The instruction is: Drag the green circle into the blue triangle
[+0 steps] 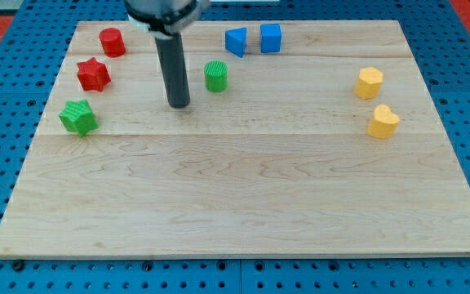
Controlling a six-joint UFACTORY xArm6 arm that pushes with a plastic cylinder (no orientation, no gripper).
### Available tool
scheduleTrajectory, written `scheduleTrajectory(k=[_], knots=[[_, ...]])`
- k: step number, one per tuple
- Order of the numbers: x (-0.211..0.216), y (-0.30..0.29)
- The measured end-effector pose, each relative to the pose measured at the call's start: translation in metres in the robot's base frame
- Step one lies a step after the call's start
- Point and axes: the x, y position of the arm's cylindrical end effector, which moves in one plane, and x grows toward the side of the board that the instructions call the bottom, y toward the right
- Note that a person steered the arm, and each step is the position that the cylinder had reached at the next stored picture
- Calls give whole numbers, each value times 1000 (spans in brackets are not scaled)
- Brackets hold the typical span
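The green circle (215, 76) is a short green cylinder near the view's top, left of centre. The blue triangle (236, 41) sits above it and slightly right, near the board's top edge, apart from it. My tip (179, 104) rests on the board left of the green circle and a little below it, with a small gap between them.
A blue cube (271, 37) stands right beside the blue triangle. A red cylinder (112, 41), a red star (93, 74) and a green star (78, 117) are at the left. Two yellow blocks (369, 82) (383, 122) are at the right. The wooden board (243, 196) lies on a blue pegboard.
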Motion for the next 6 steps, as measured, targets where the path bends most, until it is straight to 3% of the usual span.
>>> scheduleTrajectory(k=[2,3,5,6], knots=[[-30,67],[6,83],[-49,104],[-74,79]])
